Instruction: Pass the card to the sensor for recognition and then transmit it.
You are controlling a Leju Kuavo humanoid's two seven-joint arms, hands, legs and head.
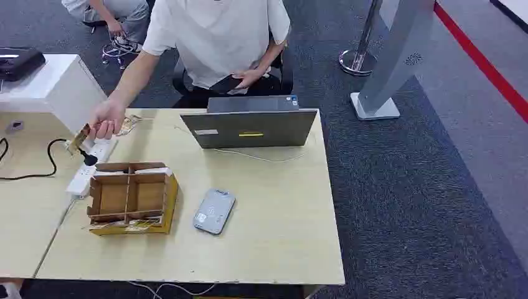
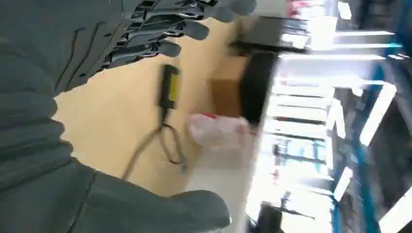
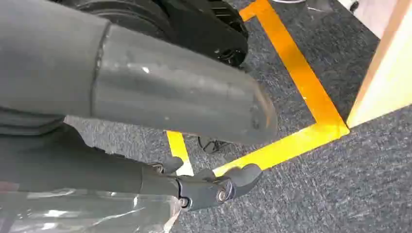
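Note:
A person seated across the table holds a small tan card (image 1: 80, 138) in one hand (image 1: 107, 119), above the white power strip (image 1: 89, 167). The grey flat sensor (image 1: 214, 210) lies on the table (image 1: 274, 212), right of an open cardboard box (image 1: 131, 196) with compartments. In the blurred left wrist view, my left hand (image 2: 97, 43) hovers over the table with fingers (image 2: 165, 29) spread and nothing in it. My right hand (image 3: 145, 92) hangs over the carpet beside the table's edge, thumb and fingers (image 3: 218, 187) apart, holding nothing.
A grey laptop (image 1: 252, 124) stands at the table's far side with a thin cable. A black and yellow device (image 2: 168, 87) with a cord lies on the table near my left hand. Yellow floor tape (image 3: 301, 82) runs under my right hand. A grey stand (image 1: 389, 68) rises at the right.

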